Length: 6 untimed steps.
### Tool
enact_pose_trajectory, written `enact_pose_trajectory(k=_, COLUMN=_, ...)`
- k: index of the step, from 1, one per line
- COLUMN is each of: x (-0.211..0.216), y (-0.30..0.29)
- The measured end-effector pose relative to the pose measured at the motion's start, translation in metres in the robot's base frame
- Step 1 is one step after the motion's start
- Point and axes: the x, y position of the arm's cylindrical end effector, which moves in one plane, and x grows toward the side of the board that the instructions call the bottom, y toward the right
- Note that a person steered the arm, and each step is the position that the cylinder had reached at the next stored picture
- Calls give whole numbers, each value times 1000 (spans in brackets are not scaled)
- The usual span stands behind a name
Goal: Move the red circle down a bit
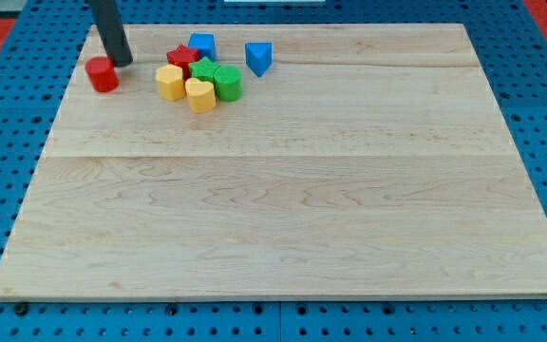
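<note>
While my tip (122, 63) rests close by the red circle (103, 74), just off its upper right side and perhaps touching it, the block sits near the counter's (283, 218) top left corner, a little in from the left edge. No claw exists on this rig, only the dark rod, so nothing can be spread or pinched; contact is a plain push.

To the red circle's right, apart from it, lies a tight cluster: a yellow hexagon-like block (170, 83), a yellow heart (200, 95), a green round block (228, 84), another green block (204, 68) of unclear shape, a red star (181, 56) and a blue cube (201, 45). A blue triangle (259, 58) stands just beyond them.

The red circle looks like a small, stiff, light piece that should slide readily on the smooth wood. Being round, it will likely roll off a push that is not centred, so I judge the best contact to be on the middle of its top side, driving straight toward the bottom edge. From the present position the tip would likely need to shift slightly left first.
</note>
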Motion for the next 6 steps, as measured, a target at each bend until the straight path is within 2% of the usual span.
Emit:
enact_pose_trajectory(k=1, x=53, y=0)
enact_pose_trajectory(k=3, x=-14, y=15)
enact_pose_trajectory(k=4, x=0, y=-27)
enact_pose_trajectory(k=6, x=81, y=-21)
